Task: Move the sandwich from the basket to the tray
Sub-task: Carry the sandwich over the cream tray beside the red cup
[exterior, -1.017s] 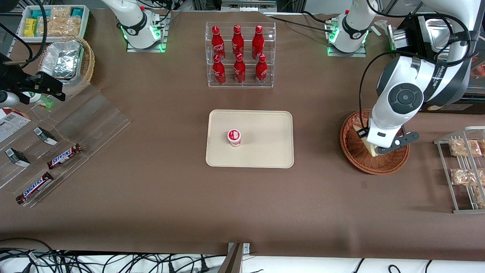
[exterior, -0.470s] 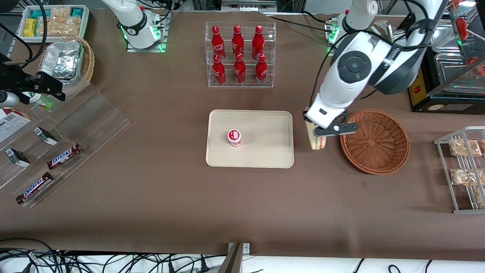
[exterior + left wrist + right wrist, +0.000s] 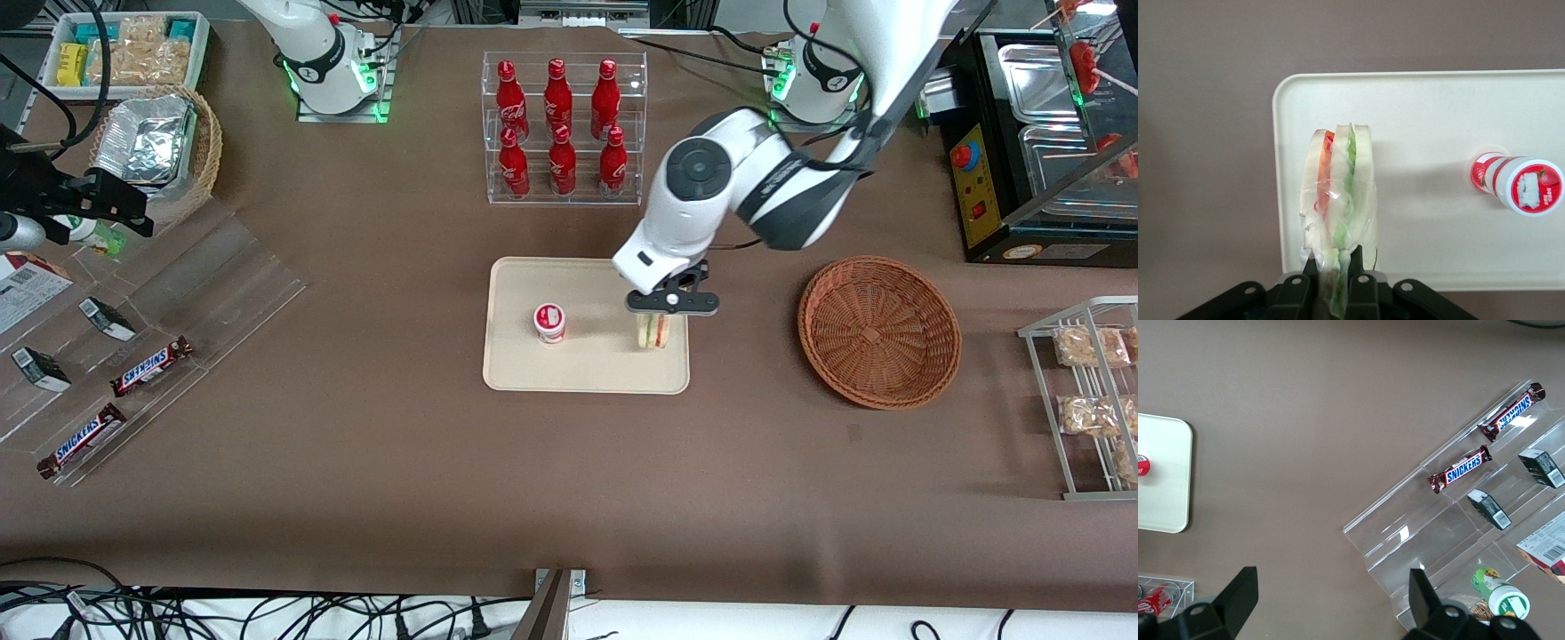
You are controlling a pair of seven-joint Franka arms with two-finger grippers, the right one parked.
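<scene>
While the hand (image 3: pixel 1333 270) pinches it over the tray (image 3: pixel 1431 127), the clear-wrapped sandwich (image 3: pixel 1338 200) shows green and red layers.

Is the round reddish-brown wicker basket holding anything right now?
No, the wicker basket is bare; the end effector grips the wrapped sandwich over the beige tray.

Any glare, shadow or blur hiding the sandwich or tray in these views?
Front view: even light; the gripper holds the triangular wrapped sandwich over the beige rectangular tray, only a soft shadow beneath. Left wrist view: sandwich sharp, clear wrap shows mild sheen, faint shadow beside the red-capped small cup. Right wrist view: tray corner slightly bright, sandwich out of frame.
</scene>
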